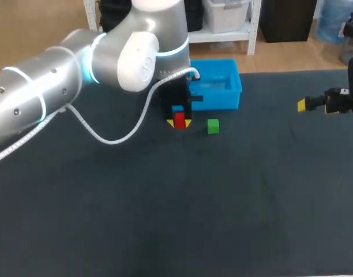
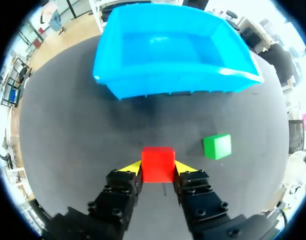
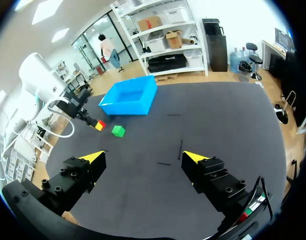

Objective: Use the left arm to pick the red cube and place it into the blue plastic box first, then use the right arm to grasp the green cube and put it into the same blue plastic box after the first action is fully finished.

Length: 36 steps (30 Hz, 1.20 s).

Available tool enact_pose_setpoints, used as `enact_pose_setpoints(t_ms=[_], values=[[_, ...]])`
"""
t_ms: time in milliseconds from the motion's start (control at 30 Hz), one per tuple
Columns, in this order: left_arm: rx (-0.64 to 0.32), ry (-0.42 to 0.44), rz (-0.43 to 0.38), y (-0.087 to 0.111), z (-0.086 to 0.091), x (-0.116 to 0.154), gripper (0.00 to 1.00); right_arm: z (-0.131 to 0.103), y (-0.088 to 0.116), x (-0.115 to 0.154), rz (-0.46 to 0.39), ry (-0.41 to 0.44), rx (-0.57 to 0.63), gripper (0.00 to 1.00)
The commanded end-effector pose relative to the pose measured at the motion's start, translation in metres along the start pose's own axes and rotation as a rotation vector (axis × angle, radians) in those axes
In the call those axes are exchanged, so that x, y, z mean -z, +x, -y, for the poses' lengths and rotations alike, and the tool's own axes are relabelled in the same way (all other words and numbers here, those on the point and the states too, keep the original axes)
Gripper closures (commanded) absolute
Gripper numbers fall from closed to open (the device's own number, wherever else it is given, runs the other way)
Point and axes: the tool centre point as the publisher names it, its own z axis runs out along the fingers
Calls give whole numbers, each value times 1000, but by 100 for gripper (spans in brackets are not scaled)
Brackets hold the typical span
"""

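Observation:
The red cube (image 2: 157,164) sits between the yellow tips of my left gripper (image 2: 158,168), and both fingers press its sides, so the gripper is shut on it. From the head view the red cube (image 1: 179,120) and left gripper (image 1: 179,122) are just in front of the blue plastic box (image 1: 234,81). The green cube (image 1: 213,126) lies on the table a little to the right of the red one, also seen as the green cube (image 2: 217,146) beside the left fingers. My right gripper (image 1: 315,105) hangs open far to the right; in its own view the right gripper (image 3: 143,159) holds nothing.
The blue box (image 2: 173,50) is empty inside and lies straight ahead of the left gripper. A white cable (image 1: 107,135) droops from the left arm over the dark table (image 1: 194,202). The far edge of the table runs behind the box.

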Motion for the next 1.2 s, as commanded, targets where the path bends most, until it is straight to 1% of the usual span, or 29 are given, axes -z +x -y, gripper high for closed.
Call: enact_pose_setpoints(t_ms=[33, 167, 267, 333, 467, 600, 767, 800, 833, 900, 933, 967, 1000, 1033, 1100, 1200], values=[[-15, 6, 20, 2, 0, 30, 100, 0, 0, 0, -1, -1, 1, 0], [-28, 10, 37, -1, 2, 57, 100, 0, 0, 0, -1, -1, 1, 0], [-30, 14, 59, -3, -1, 77, 100, 0, 0, 0, -1, -1, 1, 0], [-28, -1, 81, -4, -3, 91, 100, 0, 0, 0, -1, -1, 1, 0], [-26, -3, 120, -4, -7, 112, 100, 0, 0, 0, -1, -1, 1, 0], [-26, -14, 138, -5, -11, 118, 100, 0, 0, 0, -1, -1, 1, 0], [-43, 1, 161, -7, -15, 122, 100, 0, 0, 0, -1, -1, 1, 0], [-55, -3, 171, -8, -17, 122, 100, 0, 0, 0, -1, -1, 1, 0], [-60, 18, 181, -10, -18, 124, 100, 0, 0, 0, -1, -1, 1, 0], [-89, 8, 197, -14, -21, 126, 100, 0, 0, 0, -1, -1, 1, 0], [-95, 31, 210, -16, -22, 127, 100, 0, 0, 0, -1, -1, 1, 0], [-101, 28, 230, -18, -24, 129, 100, 0, 0, 0, -1, -1, 1, 0], [-112, 46, 247, -20, -25, 130, 100, 0, 0, 0, -1, -1, 1, 0], [-116, 45, 234, -23, -26, 131, 100, 0, 0, 0, -1, -1, 1, 0], [-129, 67, 270, -26, -29, 133, 100, 0, 0, 0, -1, -1, 1, 0], [-145, 71, 288, -31, -32, 136, 100, 0, 0, 0, -1, -1, 1, 0]])
